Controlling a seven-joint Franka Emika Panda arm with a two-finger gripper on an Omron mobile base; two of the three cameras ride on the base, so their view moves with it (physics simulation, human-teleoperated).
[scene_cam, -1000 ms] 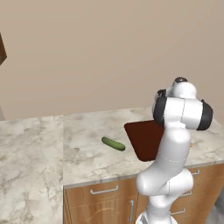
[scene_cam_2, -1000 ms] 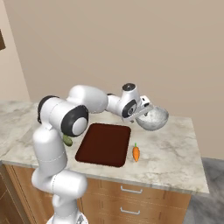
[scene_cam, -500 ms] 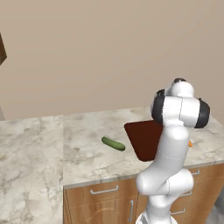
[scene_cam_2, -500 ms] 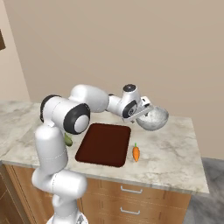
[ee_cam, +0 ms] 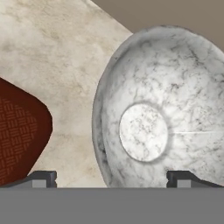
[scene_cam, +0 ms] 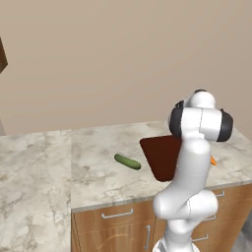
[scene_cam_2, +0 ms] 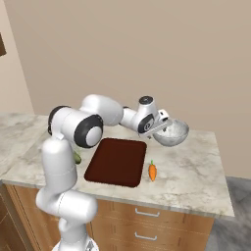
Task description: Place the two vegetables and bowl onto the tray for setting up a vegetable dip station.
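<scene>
We are looking at a rendered kitchen. A marble-topped table sits on wooden drawers with metal handles, against a plain beige wall.

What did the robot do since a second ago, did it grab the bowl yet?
Not yet. The pincer has barely moved: it still hovers open at the rim of the bowl, holding nothing. The arm only shifted a tiny bit. The bowl stays on the counter beside the tray. The carrot and the cucumber lie where they were, both off the tray.
</scene>
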